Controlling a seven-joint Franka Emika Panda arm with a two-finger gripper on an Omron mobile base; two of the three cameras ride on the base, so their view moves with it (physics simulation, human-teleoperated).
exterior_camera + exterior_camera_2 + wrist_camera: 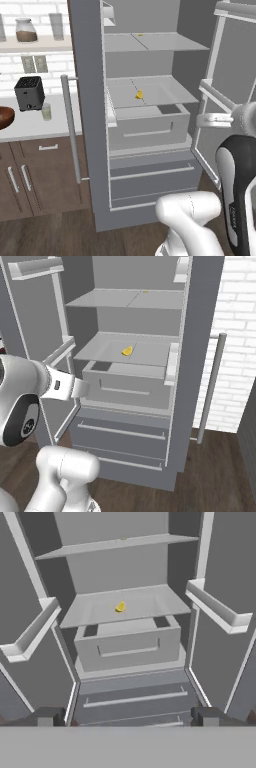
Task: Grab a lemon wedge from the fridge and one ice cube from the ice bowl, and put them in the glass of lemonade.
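The fridge (86, 125) stands with both doors swung open. On its middle shelf lies the tiny yellow lemon wedge (139, 94) (127, 350) (120, 607). My gripper (198, 120) (84, 389) (127, 717) hovers in front of the open fridge, well short of the shelf and higher than the wedge, open with nothing between its fingers. On the counter to the left sit the dark wooden ice bowl (4, 117), cut off by the picture's edge, and the small glass of lemonade (46, 111).
A black toaster (29, 93) stands behind the glass. Another small yellow piece (140, 34) lies on the fridge's upper shelf. Below the wedge's shelf is a grey crisper drawer (127, 647). Door bins (217, 609) jut in on both sides of the opening.
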